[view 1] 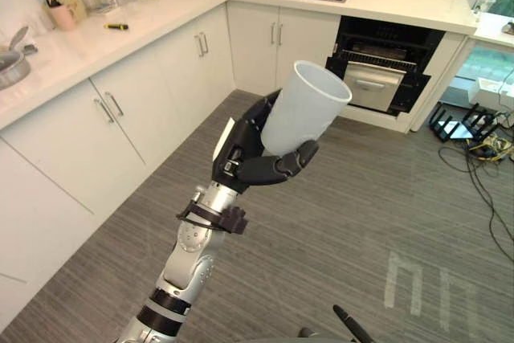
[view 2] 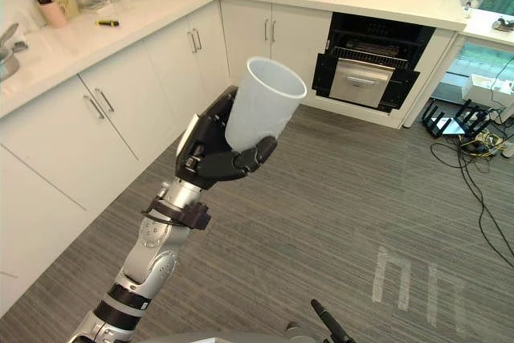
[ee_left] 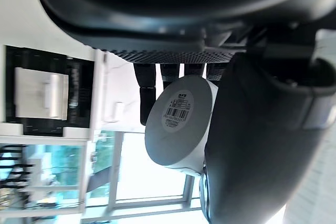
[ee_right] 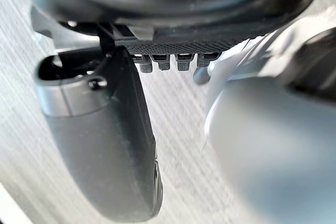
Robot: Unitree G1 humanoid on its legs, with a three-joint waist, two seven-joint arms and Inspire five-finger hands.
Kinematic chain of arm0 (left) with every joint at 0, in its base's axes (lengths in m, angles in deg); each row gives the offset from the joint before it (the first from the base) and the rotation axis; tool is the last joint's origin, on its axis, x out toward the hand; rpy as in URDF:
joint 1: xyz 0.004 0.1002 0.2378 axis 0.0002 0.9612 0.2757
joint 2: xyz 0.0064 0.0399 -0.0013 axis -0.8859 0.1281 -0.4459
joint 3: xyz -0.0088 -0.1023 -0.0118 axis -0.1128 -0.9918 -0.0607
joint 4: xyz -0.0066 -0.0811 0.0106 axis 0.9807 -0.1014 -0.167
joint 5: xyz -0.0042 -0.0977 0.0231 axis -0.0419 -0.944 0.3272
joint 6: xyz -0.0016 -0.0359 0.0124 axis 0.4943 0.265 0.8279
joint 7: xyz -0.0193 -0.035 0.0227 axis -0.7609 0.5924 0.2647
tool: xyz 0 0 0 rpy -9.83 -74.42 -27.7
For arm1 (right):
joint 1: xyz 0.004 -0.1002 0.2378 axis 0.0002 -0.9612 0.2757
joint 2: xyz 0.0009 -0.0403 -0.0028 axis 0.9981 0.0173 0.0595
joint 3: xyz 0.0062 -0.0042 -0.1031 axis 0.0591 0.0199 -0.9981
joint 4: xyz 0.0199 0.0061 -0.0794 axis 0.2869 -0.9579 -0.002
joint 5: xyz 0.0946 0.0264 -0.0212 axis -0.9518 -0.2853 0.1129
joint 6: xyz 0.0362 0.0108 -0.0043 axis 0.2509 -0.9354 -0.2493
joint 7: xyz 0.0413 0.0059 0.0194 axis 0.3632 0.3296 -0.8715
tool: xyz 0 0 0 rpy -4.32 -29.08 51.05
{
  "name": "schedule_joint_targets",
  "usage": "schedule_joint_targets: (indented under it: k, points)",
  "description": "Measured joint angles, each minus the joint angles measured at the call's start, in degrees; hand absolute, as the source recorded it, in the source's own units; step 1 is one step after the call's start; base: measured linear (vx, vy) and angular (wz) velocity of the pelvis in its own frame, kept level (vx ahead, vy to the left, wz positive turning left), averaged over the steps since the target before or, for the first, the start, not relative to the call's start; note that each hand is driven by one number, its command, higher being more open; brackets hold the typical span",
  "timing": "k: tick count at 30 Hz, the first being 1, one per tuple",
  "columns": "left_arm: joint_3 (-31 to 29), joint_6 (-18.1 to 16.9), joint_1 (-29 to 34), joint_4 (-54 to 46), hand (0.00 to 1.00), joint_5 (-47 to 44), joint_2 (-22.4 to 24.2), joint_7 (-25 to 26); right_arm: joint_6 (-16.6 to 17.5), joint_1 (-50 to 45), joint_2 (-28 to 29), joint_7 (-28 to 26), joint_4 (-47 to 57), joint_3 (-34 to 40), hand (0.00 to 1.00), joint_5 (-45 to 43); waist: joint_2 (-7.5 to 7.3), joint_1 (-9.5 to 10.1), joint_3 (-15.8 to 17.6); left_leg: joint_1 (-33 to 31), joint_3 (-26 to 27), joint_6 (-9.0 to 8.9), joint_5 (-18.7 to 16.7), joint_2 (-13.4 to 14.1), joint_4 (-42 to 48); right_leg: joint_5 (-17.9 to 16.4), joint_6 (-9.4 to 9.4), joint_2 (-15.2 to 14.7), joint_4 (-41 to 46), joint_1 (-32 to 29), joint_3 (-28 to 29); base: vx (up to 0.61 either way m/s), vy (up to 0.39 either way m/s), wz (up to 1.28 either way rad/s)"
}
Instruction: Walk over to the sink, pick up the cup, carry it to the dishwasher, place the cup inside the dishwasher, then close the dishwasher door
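Cup (view 1: 305,114) is picked up, left robot hand (view 1: 253,162) curled round it; open dishwasher (view 1: 373,82) well ahead, placing and closing left.

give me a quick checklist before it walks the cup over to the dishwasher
1. Grip on the cup: ok. The left hand has its fingers curled round the white cup.
2. Cup empty: cannot tell. It is held tilted, and its bottom is not visible from the head views.
3. Dishwasher door open: ok. The dishwasher stands open, with its rack showing.
4. Route: probably ok. The cables lie on the floor to the right of the dishwasher, off the straight line to it.
5. Right hand free for the door: ok. The right hand hangs over the floor.
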Motion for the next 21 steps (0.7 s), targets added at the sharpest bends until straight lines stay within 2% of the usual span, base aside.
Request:
schedule_joint_targets:
  k: [1,2,4,5,10,12,13,15,17,18,19,20,21]
  points:
    - [-0.05,0.01,0.36,0.25,0.0,-0.02,-0.05,-0.13,-0.02,0.08,-0.46,-0.05,0.03,-0.24,1.0,-0.29,0.63,0.26,-0.44,0.55,0.82,1.29,0.97,-0.06,-0.6,0.26,0.23,0.17,-0.34,0.06,0.22,0.07,0.027,-0.28]
    - [-0.84,0.01,0.71,0.26,0.0,-0.07,-0.41,-0.51,0.01,0.4,-0.23,-0.68,0.26,-1.13,1.0,-1.67,0.77,0.29,-0.55,0.69,1.32,1.46,1.08,-0.2,-0.58,0.43,0.36,0.13,-0.63,0.06,0.52,0.06,0.031,-0.25]
    - [-2.31,0.0,0.73,0.28,0.0,-0.2,-1.44,-1.06,0.05,0.53,-0.2,-1.33,0.23,-1.65,1.0,-2.25,0.22,0.25,-0.18,0.64,1.77,1.38,1.01,-0.44,-0.71,0.73,0.67,-0.04,-1.21,0.01,0.65,0.04,0.015,-0.12]
    - [-6.29,-0.59,2.42,0.44,0.0,-1.14,-3.04,-0.84,-0.18,-0.32,0.56,-3.43,1.64,-2.32,1.0,-3.84,-0.77,-1.18,0.95,1.52,4.13,0.9,2.12,1.31,-2.45,4.04,0.3,2.28,-5.48,0.88,0.74,0.01,0.005,-0.04]
    - [-6.29,-0.59,2.42,0.5,0.0,-1.14,-2.66,-0.79,-0.17,-0.48,0.61,-3.44,1.67,-2.31,1.0,-3.84,-0.83,-1.27,0.99,1.59,4.08,0.9,2.12,1.29,-2.45,4.03,0.3,2.28,-5.42,0.9,0.73,0.0,0.0,0.0]
    - [-6.23,-0.44,2.39,1.16,0.0,-1.15,-0.83,0.21,-0.08,-0.64,0.92,-3.62,1.89,-2.3,1.0,-3.85,-1.11,-1.38,1.24,1.73,3.81,0.71,1.78,1.26,-2.14,2.15,0.11,2.13,-2.22,-0.28,0.59,-0.01,0.0,0.05]
    - [-6.21,0.07,2.34,1.87,0.0,-1.2,0.94,1.48,0.1,-1.04,1.36,-3.85,2.37,-2.29,1.0,-3.85,-1.65,-1.48,1.68,1.93,3.53,0.47,1.03,1.17,-1.42,-1.14,0.08,1.64,3.92,-2.45,0.23,-0.03,-0.012,0.16]
    - [-6.23,2.16,2.35,3.81,0.0,-2.59,4.88,4.58,0.53,-2.37,2.66,-4.49,3.37,-2.3,1.0,-3.83,-4.04,-1.52,3.33,3.99,2.78,0.94,-0.53,-0.36,-0.34,-7.26,0.24,-0.92,16.49,-5.52,-0.93,-0.04,-0.018,0.16]
    - [-6.22,3.96,2.36,5.1,0.0,-3.73,6.84,6.54,0.99,-3.34,3.3,-4.82,4.11,-2.12,1.0,-3.83,-4.47,-1.71,3.64,4.6,2.12,1.77,-1.32,-1.32,-0.38,-8.74,0.71,-2.39,22.47,-7.51,-1.13,-0.03,0.007,0.14]
    - [-6.2,5.82,2.26,5.45,0.0,-4.05,8.02,8.01,1.41,-3.68,4.16,-5.23,4.4,-1.48,1.0,-3.83,-4.59,-2.64,4.57,5.55,1.44,2.42,-1.63,-1.88,-0.27,-8.43,0.74,-3.82,31.62,-11.5,-1.53,0.01,0.028,0.2]
    - [-6.13,6.39,2.24,5.63,0.0,-4.05,7.95,8.47,1.46,-3.69,4.69,-5.61,4.84,-0.59,1.0,-3.92,-4.72,-2.86,5.25,6.19,1.06,3.32,-1.93,-1.94,0.43,-9.56,0.4,-4.0,34.81,-13.31,-2.02,0.03,0.03,0.2]
    - [-5.91,7.22,2.2,6.49,0.0,-4.05,8.04,9.16,1.75,-4.71,5.27,-5.97,5.69,0.1,1.0,-3.84,-4.61,-3.02,5.67,6.4,0.86,3.46,-3.19,-1.39,2.12,-10.72,-0.24,-3.99,34.47,-14.24,-2.17,0.06,0.033,0.11]
    - [-5.78,9.44,2.15,6.93,0.0,-4.23,7.94,10.94,2.96,-5.94,5.86,-5.9,7.19,0.24,1.0,-2.86,-4.63,-3.05,5.75,6.41,0.88,3.61,-5.32,-0.71,5.05,-10.52,-0.05,-3.78,30.93,-16.49,-3.05,0.08,0.034,0.07]
